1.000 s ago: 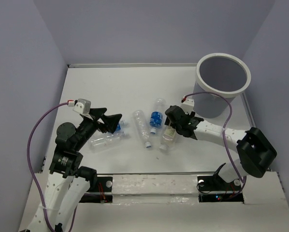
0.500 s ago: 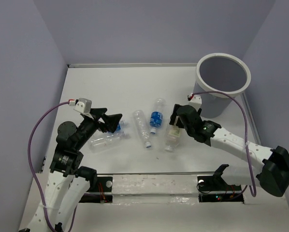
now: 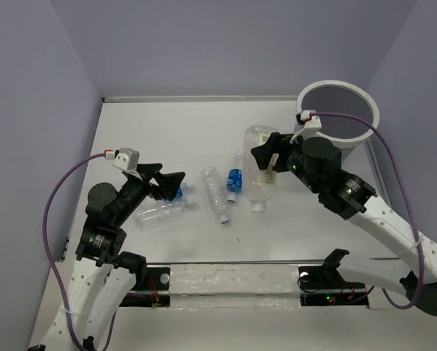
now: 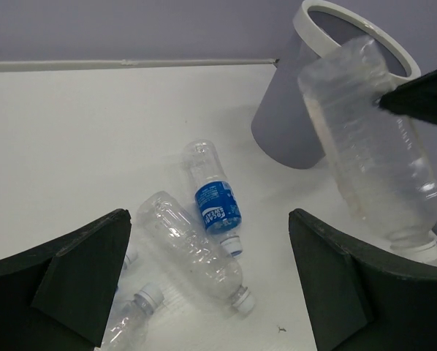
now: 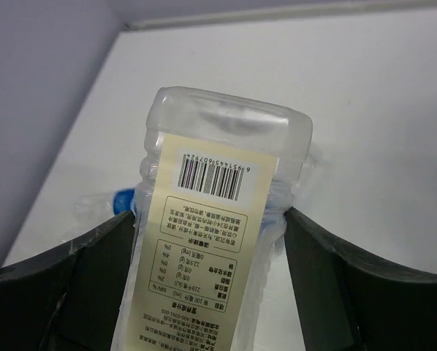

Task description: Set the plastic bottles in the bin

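Bottle [image 3: 260, 167] between right jaws, cap down, near bin [image 3: 338, 83]

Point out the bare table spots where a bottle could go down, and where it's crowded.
Widest bare patch: the far table, between the back wall, the bin and the lying bottles. A smaller one lies near right, between the right gripper with its held bottle and the near edge. Crowded: the middle, where bottles lie close together by the left gripper.
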{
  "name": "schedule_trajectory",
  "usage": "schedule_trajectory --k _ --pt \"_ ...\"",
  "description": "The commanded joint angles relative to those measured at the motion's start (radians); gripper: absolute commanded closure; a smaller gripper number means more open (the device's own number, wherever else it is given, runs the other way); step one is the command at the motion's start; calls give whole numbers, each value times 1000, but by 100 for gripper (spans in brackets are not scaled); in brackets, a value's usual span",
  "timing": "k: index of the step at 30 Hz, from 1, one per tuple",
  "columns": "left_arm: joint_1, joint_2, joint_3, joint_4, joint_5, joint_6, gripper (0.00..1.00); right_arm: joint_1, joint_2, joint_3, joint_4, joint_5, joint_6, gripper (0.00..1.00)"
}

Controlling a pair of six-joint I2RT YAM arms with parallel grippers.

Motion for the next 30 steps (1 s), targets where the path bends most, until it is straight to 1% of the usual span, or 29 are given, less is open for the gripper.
schedule_trajectory --k 1,2,3,4,5,6,7,9,10,11,12,14,15,16,18,19,20,21,22,24,26,27,28,30 --pt "7 13 28 33 7 -16 1 -4 25 214 56 -57 -123 86" --pt "7 16 28 35 9 -22 1 -4 40 288 57 -39 -169 86" --pt "7 22 27 36 12 -27 1 -4 54 320 62 -9 -198 86" --pt "5 33 24 39 30 -31 1 -4 83 351 83 76 -230 86" --pt "5 38 25 42 40 -33 1 -4 100 410 92 121 -267 86" --pt "7 45 25 42 49 -33 1 -4 119 441 103 202 -343 87" --pt "7 60 25 44 63 -33 1 -14 152 466 140 239 -382 86" --pt "5 73 24 44 70 -34 1 -68 181 512 189 290 -492 87" --pt "7 84 27 43 78 -34 1 -103 192 524 216 299 -503 87" --pt "5 88 27 42 83 -33 1 -184 212 537 223 293 -499 87" --pt "5 94 25 44 90 -34 1 -226 217 551 226 270 -488 87" --pt "5 97 25 42 95 -37 1 -309 225 552 247 268 -481 87" --pt "4 102 24 42 96 -37 1 -326 226 540 291 287 -488 87" --pt "5 102 22 42 96 -39 1 -343 228 535 292 294 -493 87" --pt "5 108 22 42 101 -39 1 -375 251 526 385 325 -555 87" --pt "5 114 22 42 107 -40 1 -408 264 525 452 374 -585 87" --pt "4 114 22 42 112 -40 1 -433 283 534 479 386 -614 87" --pt "5 116 24 42 115 -40 1 -459 321 547 488 393 -638 87" --pt "2 122 24 44 115 -40 1 -511 339 566 494 391 -643 87" --pt "2 134 24 62 115 -37 1 -556 376 603 497 377 -640 87" --pt "-1 142 27 69 113 -40 1 -579 389 597 557 383 -667 87" --pt "-1 151 28 72 112 -40 1 -579 396 556 642 397 -721 87" --pt "-1 157 28 72 110 -40 1 -579 396 523 643 406 -749 87" --pt "-1 174 31 75 112 -48 1 -579 401 435 768 429 -780 87"
